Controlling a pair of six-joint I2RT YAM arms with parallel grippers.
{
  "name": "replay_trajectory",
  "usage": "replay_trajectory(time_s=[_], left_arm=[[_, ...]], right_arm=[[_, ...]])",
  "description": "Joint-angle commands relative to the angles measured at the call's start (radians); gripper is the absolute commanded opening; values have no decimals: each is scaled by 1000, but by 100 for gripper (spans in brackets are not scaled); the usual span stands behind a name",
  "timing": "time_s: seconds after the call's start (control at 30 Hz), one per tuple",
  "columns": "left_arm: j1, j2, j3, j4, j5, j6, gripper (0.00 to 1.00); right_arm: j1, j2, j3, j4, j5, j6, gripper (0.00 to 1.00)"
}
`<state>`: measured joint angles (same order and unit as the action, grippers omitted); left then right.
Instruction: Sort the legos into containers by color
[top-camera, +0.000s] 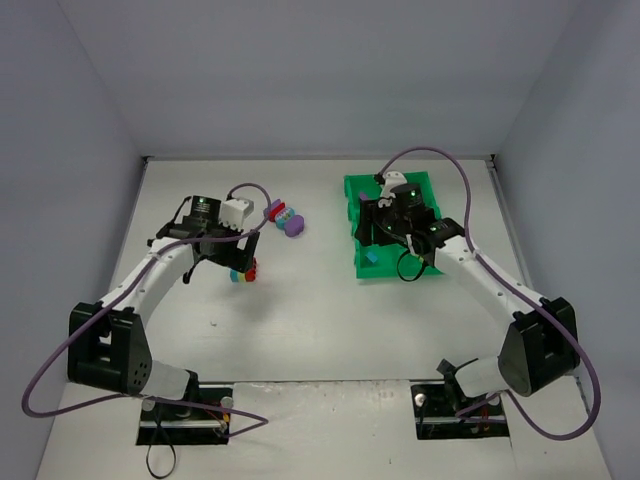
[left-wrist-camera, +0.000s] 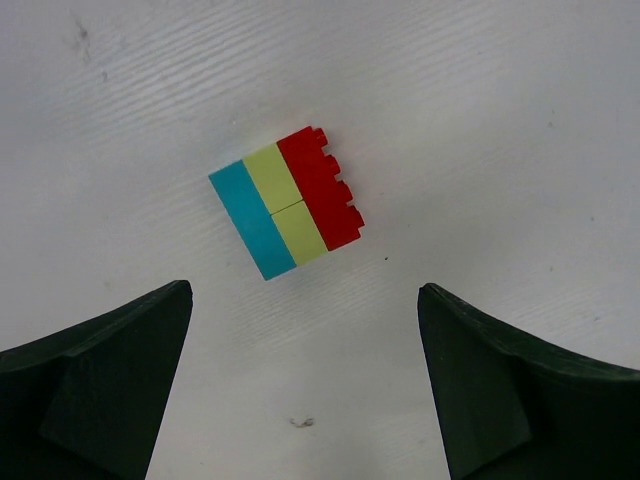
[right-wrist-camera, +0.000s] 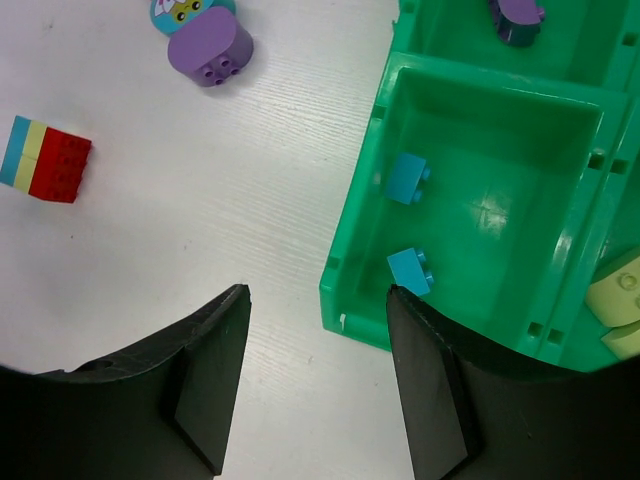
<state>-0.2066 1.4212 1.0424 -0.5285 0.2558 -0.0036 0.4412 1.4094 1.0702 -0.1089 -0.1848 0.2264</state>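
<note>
Left gripper (left-wrist-camera: 305, 295): jaws apart, empty, over bare table; stack just beyond the tips.
Stack (left-wrist-camera: 287, 203): teal, yellow-green and red bricks joined, lying on the table, well apart from the tray.
Right gripper (right-wrist-camera: 318, 292): jaws apart, empty, over the tray's corner.
Tray (right-wrist-camera: 355, 235): 2 blue bricks (right-wrist-camera: 407, 178) in 1 compartment; purple brick (right-wrist-camera: 515, 15) in the adjoining one.
Table (right-wrist-camera: 200, 230): purple round piece (right-wrist-camera: 210, 45) loose, beside the tray.

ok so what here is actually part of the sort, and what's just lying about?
Job: tray; blue bricks already in it; teal-yellow-red stack, loose; purple piece, loose.
Not job: purple cables; arm mounts.
</note>
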Motion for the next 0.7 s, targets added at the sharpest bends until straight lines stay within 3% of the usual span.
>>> replay_trajectory(time_s=[0.0, 0.03, 0.3, 0.67], left_arm=[[3, -61, 35, 35, 112, 333, 87], [1, -48, 28, 35, 120, 428, 87], [4, 25, 24, 45, 152, 753, 88], [16, 134, 90, -1, 181, 922, 87]], right_arm=[[17, -64, 1, 52, -33, -44, 54], [17, -67, -4, 52, -38, -44, 54], [25, -139, -45, 55, -70, -48, 54], [25, -236, -118, 58, -82, -58, 55]])
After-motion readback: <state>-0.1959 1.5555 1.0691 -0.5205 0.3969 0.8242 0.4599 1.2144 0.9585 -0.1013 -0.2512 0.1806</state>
